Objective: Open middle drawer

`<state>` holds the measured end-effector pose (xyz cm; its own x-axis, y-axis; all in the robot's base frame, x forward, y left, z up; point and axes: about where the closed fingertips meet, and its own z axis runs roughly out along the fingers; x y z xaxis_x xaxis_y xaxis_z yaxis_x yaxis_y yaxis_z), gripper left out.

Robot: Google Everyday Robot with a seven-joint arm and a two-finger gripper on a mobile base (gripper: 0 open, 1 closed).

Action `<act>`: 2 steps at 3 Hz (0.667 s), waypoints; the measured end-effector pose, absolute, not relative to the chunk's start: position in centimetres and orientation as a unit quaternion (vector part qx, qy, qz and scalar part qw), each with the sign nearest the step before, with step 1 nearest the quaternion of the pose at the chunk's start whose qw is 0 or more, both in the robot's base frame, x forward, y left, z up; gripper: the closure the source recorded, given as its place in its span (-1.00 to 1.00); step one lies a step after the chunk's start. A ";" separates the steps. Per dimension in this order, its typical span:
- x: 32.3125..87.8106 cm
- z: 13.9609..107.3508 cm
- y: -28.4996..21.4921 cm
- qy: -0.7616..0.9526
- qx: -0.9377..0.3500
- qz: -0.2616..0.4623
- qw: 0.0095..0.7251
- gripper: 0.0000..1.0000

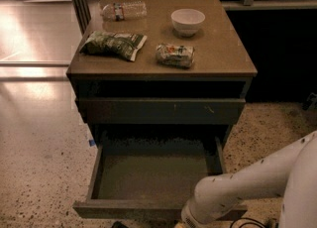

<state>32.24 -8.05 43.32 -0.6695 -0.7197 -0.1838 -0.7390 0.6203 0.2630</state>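
The middle drawer (148, 177) looks nearly fully out, so any remaining pull should run straight and level; the claw (189, 220) sits at its front edge, and I cannot tell whether it grips.

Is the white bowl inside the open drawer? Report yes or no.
No, the white bowl sits on the cabinet top; the end effector is down at the front edge of the open drawer.

Speckled terrazzo floor (39, 172), warm glare
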 end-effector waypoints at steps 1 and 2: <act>32.1 43.5 -8.1 0.900 -0.405 0.161 0.027 -1.00; 29.6 44.2 -8.6 0.898 -0.406 0.171 0.008 -1.00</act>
